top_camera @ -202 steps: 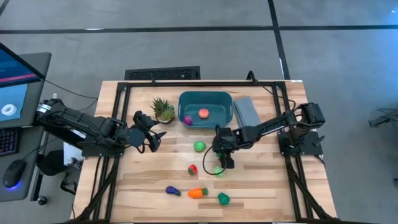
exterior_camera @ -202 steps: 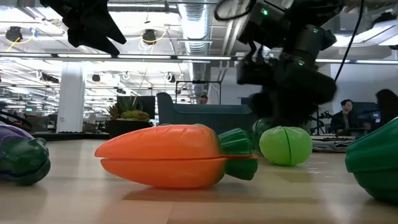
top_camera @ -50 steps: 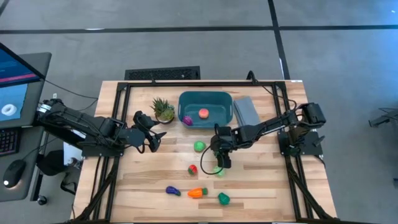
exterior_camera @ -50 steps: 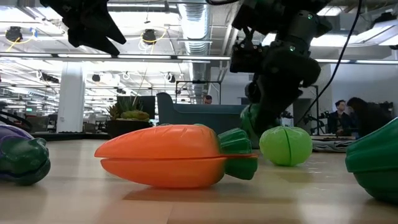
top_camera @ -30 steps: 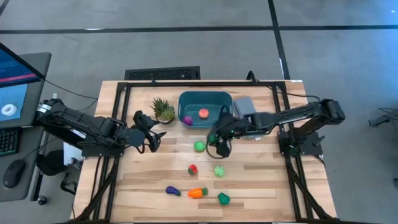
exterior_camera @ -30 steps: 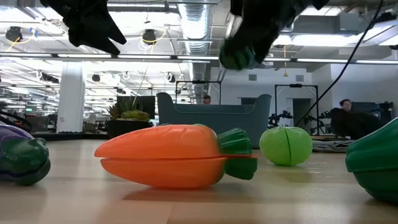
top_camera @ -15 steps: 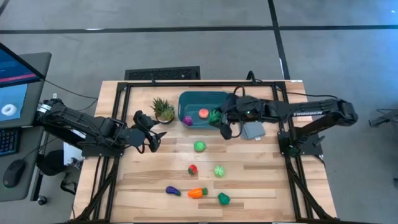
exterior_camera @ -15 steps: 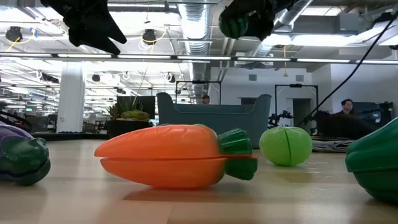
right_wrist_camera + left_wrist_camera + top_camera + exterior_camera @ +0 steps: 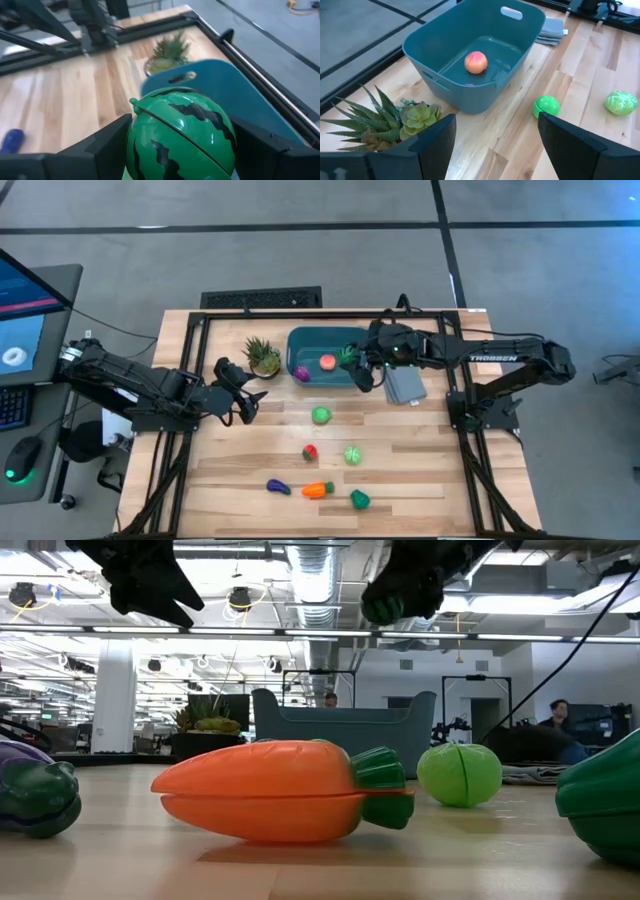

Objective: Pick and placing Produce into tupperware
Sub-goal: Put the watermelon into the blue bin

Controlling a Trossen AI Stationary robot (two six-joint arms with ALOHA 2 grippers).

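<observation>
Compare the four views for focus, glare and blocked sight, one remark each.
High view: evenly lit and sharp. Low view: the carrot fills the foreground, with bright ceiling lights behind it. Left wrist view: clear on the tupperware. Right wrist view: the watermelon blocks much of the picture.

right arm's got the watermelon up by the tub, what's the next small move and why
Probably ease down and open. The right tool is shut on the striped watermelon, held high above the teal tub near its right side, where a peach and a purple piece already lie. The left tool waits by the potted plant.
</observation>
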